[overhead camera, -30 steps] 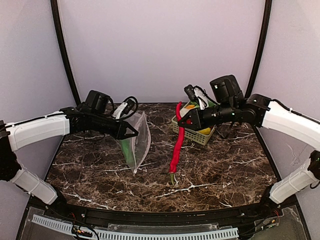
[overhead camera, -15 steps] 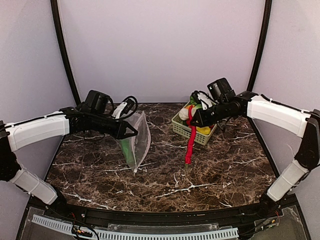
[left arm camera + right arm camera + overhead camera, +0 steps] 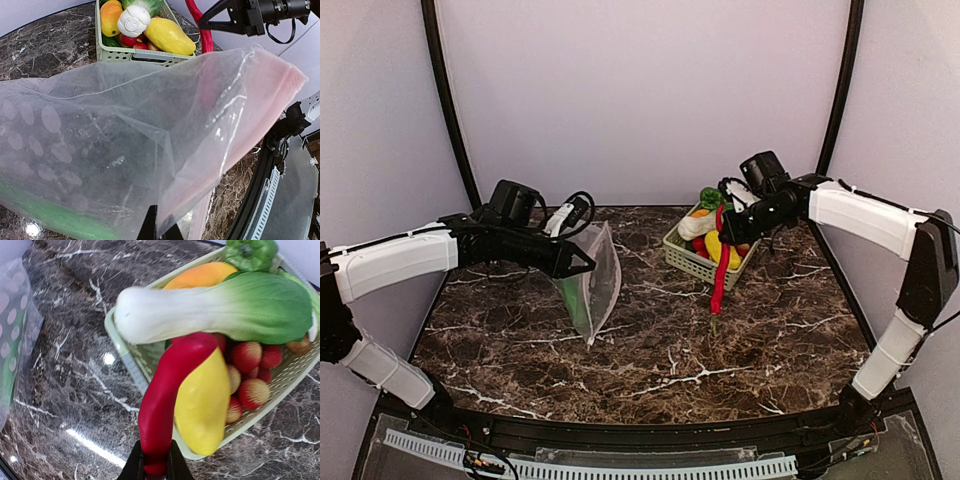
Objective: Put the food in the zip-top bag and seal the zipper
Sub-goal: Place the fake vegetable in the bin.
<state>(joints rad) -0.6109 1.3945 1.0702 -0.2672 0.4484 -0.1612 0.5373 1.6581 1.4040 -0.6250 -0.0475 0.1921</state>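
The left gripper is pinched shut on the zip-top bag at its pink zipper, holding it up so it hangs ready for loading; a green piece already sits inside. The right gripper is clamped on one end of the red chili, which dangles lengthways over the basket's rim, well apart from the bag, probably to slip in narrow-end first

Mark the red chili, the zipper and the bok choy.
red chili (image 3: 159,400), right wrist view, mid-body.
zipper (image 3: 245,130), left wrist view, middle of pink strip.
bok choy (image 3: 210,310), right wrist view, stalk meeting leaf.
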